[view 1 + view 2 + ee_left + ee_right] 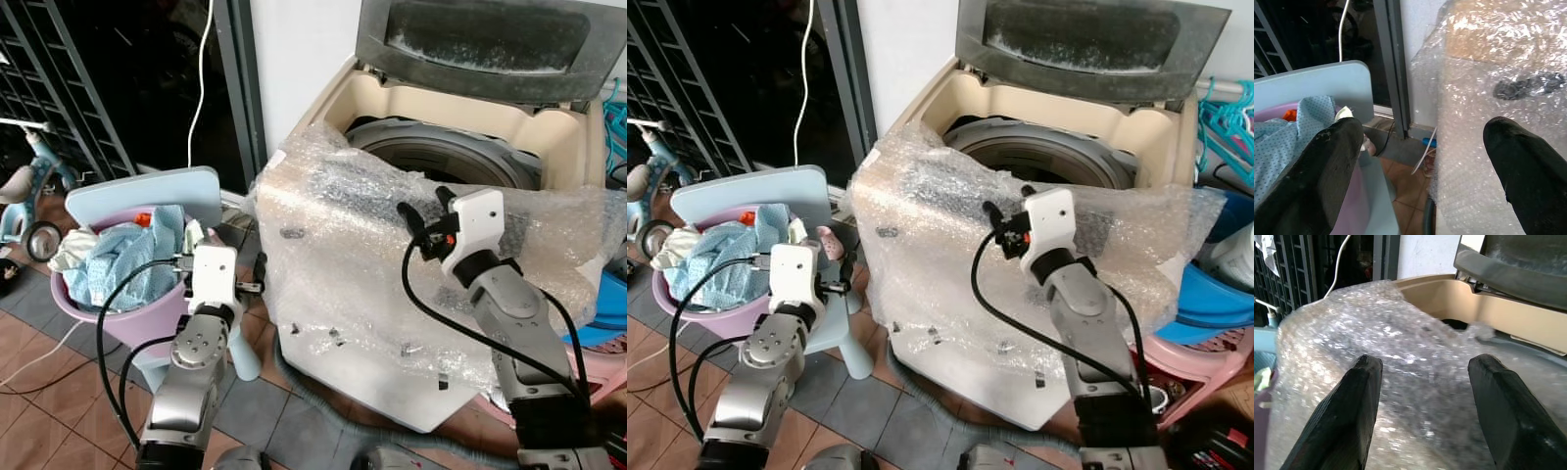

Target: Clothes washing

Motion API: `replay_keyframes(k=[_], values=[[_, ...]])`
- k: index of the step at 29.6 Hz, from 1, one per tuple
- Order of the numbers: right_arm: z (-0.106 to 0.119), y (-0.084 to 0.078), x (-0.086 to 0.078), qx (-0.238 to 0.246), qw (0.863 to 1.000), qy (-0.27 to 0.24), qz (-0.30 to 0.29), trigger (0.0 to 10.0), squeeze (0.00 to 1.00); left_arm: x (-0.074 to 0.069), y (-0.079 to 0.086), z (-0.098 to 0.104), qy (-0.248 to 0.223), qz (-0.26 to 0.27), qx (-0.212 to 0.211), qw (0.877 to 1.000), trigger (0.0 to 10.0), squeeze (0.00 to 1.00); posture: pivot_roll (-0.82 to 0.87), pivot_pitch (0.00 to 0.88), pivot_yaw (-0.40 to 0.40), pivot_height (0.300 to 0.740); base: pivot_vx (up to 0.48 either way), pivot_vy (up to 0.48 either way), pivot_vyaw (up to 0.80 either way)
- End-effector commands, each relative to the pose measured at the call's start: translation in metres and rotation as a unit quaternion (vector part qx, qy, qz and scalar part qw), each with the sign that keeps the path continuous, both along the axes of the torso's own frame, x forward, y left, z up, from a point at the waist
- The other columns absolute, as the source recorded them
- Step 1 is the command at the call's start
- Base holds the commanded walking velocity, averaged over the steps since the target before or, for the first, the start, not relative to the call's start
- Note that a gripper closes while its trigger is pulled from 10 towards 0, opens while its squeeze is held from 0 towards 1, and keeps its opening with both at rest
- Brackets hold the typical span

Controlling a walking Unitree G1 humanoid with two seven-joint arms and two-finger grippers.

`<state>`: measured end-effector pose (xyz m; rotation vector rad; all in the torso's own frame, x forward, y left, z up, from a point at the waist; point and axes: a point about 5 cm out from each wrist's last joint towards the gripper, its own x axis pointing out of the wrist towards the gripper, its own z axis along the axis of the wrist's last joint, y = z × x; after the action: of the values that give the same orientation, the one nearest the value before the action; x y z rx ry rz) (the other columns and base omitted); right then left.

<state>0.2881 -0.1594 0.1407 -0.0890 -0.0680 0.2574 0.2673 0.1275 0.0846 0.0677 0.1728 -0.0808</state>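
A beige top-loading washing machine (pixel 392 98) stands with its grey lid (pixel 490 39) raised and the drum (pixel 446 157) exposed. Bubble wrap (pixel 343 264) covers its front and top edge. To its left a purple basin (pixel 127 318) rests on a pale blue stool (pixel 147 191) and holds a light blue cloth (pixel 127 259) with other clothes. My left gripper (pixel 230 259) is open and empty, in the gap between the basin's rim and the wrapped washer. My right gripper (pixel 426 208) is open and empty, raised just in front of the bubble wrap at the washer's top edge, pointing toward the drum.
A dark metal gate (pixel 78 78) and a child's tricycle (pixel 24 196) are at the left. A white cable (pixel 201 69) hangs by the door frame. A blue basin (pixel 1215 294) on a pink stool (pixel 1205 357) stands right of the washer. A grey hose (pixel 313 411) lies on the tiled floor.
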Motion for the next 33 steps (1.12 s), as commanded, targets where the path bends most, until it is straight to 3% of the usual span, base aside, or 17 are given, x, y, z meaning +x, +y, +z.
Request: replay_keyframes(k=[1, 5, 10, 13, 14, 23, 25, 33], values=[[0.004, 0.011, -0.004, 0.017, 1.000, -0.007, 0.007, 10.0, 0.00, 0.000, 0.006, -0.001, 0.004, 0.008, 0.004, 1.000, 10.0, 0.00, -0.05, 0.000, 0.025, 0.740, 0.000, 0.476, 0.00], [0.003, 0.015, -0.006, 0.038, 0.999, -0.007, 0.001, 10.0, 0.00, 0.000, 0.006, 0.000, 0.002, 0.012, 0.003, 1.000, 10.0, 0.00, -0.05, 0.000, 0.021, 0.740, 0.000, 0.477, 0.00], [-0.001, 0.018, -0.003, 0.006, 1.000, 0.001, -0.017, 10.0, 0.00, 0.001, 0.004, 0.000, -0.001, 0.010, 0.003, 1.000, 10.0, 0.00, -0.06, 0.000, 0.019, 0.740, 0.000, 0.480, 0.00], [-0.002, 0.021, -0.004, 0.021, 1.000, 0.004, 0.005, 10.0, 0.00, 0.002, 0.004, 0.000, 0.000, 0.010, 0.002, 1.000, 10.0, 0.00, -0.06, 0.000, 0.019, 0.740, 0.000, 0.480, 0.00], [-0.005, 0.022, -0.005, 0.038, 0.999, 0.021, 0.000, 10.0, 0.00, 0.002, 0.004, 0.001, 0.000, 0.010, 0.002, 1.000, 10.0, 0.00, -0.06, 0.000, 0.019, 0.740, 0.000, 0.480, 0.00], [-0.027, 0.021, -0.012, 0.025, 0.995, 0.094, -0.036, 10.0, 0.00, 0.002, 0.005, 0.001, -0.005, 0.006, 0.004, 1.000, 10.0, 0.00, -0.06, 0.002, 0.022, 0.740, 0.000, 0.480, 0.00], [-0.029, 0.021, -0.017, 0.056, 0.994, 0.096, -0.021, 10.0, 0.00, 0.002, 0.005, 0.005, -0.023, 0.000, -0.003, 1.000, 10.0, 0.00, -0.06, 0.005, 0.024, 0.740, 0.000, 0.000, 0.40], [-0.026, 0.023, -0.016, 0.071, 0.993, 0.097, -0.014, 10.0, 0.00, 0.002, 0.009, 0.007, -0.025, 0.011, -0.005, 1.000, 10.0, 0.00, -0.06, 0.010, 0.026, 0.740, 0.000, 0.000, 0.79]])
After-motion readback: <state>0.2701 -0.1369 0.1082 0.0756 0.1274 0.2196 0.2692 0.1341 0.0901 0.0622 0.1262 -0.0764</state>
